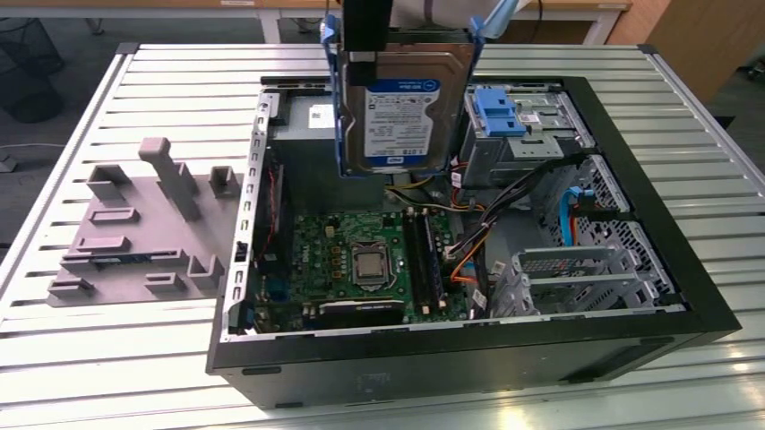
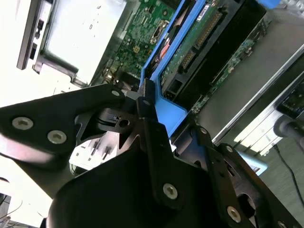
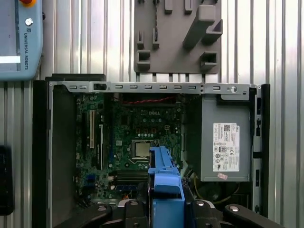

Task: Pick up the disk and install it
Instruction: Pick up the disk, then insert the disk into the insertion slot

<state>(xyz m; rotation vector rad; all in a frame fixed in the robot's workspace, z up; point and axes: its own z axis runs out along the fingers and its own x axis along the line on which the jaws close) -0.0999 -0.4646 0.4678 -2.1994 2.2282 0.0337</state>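
Gripper (image 2: 145,102) clamps disk (image 1: 400,107) (upper end occluded) — above case (image 1: 454,358).

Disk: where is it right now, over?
Gripper shut on disk. Disk upright, held above open case. Cables lie loose inside case.

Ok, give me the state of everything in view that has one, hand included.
Disk: lifted, upright, hanging above the open case, not in a bay.
Hand: shut on the disk's blue carrier.
Computer case: lying on its side, side panel off, interior exposed.
Processor socket: uncovered, no cooler on it.
Blue latch: on the drive cage, no drive in it.
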